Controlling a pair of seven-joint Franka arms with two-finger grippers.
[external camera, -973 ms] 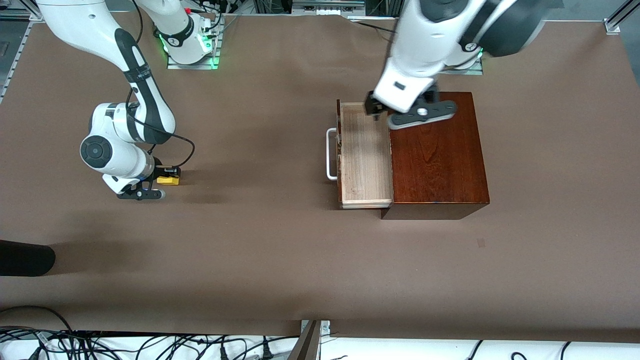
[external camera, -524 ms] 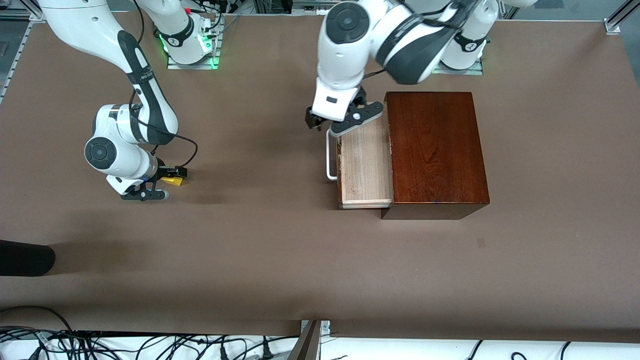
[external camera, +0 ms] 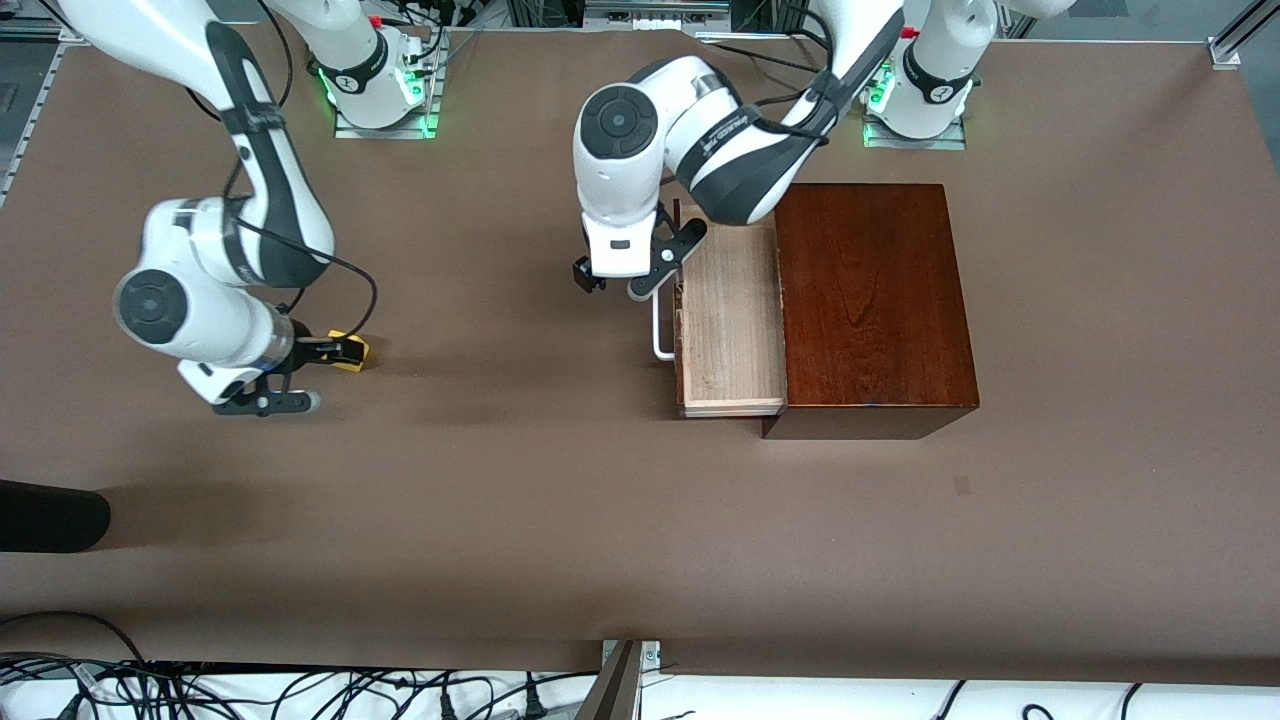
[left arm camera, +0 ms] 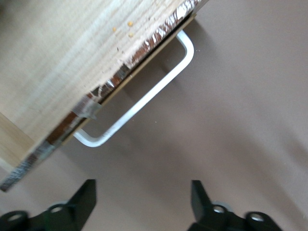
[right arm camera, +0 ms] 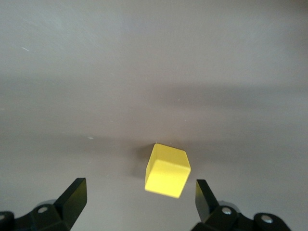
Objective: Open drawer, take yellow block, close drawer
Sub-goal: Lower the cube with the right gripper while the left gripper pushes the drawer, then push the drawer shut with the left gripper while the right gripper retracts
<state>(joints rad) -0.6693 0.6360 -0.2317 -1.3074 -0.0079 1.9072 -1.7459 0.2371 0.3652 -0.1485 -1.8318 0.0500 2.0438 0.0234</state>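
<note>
Since the earlier frames, left tool (external camera: 606, 285) is swinging off the glossy reddish-brown wooden box (external camera: 870, 300) to hover, fingers apart and empty, over the counter (external camera: 560, 500) beside the white bar handle (external camera: 660, 325). Right tool (external camera: 330, 352), fingers spread, is releasing the small bright yellow cube (external camera: 350, 351), now resting on the counter toward the right arm's end. Pale-wood-lined drawer (external camera: 730, 320) is standing open and empty. Closing is judged the step in hand: pushing the dark front inward.

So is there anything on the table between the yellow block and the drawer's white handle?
Nothing: in the front view only bare brown table separates the yellow block from the handle.
</note>
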